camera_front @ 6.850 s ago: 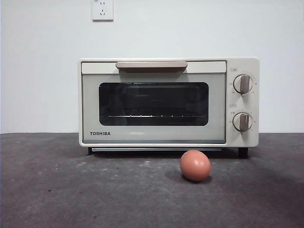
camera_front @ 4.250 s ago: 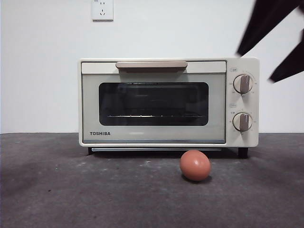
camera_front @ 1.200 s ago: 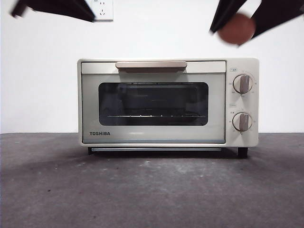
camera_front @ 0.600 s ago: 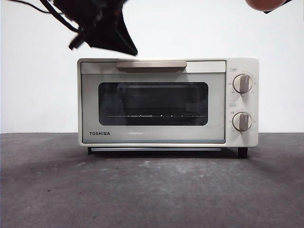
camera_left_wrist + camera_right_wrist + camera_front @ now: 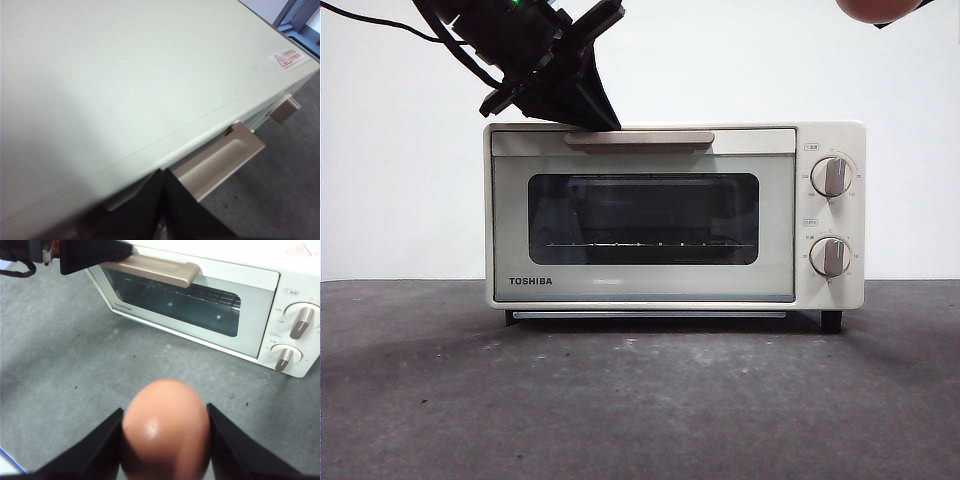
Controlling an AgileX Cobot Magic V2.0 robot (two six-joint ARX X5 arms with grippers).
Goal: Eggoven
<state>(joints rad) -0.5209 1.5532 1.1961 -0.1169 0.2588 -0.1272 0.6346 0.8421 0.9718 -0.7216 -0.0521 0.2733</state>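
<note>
Right gripper (image 5: pixel 165 450) is holding the egg (image 5: pixel 165 440) pinched between both jaws, high above the table in front of the toaster oven (image 5: pixel 675 215); the front view shows only the egg's underside at the top edge. Left gripper (image 5: pixel 585 105) is hanging at the left end of the beige handle (image 5: pixel 640 138), jaws pressed together, not around it. Door is sitting shut. Risks: closed jaws sliding off the handle; a smooth egg slipping or cracking while waiting aloft.

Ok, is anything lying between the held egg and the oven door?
No. In the right wrist view, only bare grey table separates the egg, clamped in the right gripper, from the oven door. The left gripper sits at the handle.
</note>
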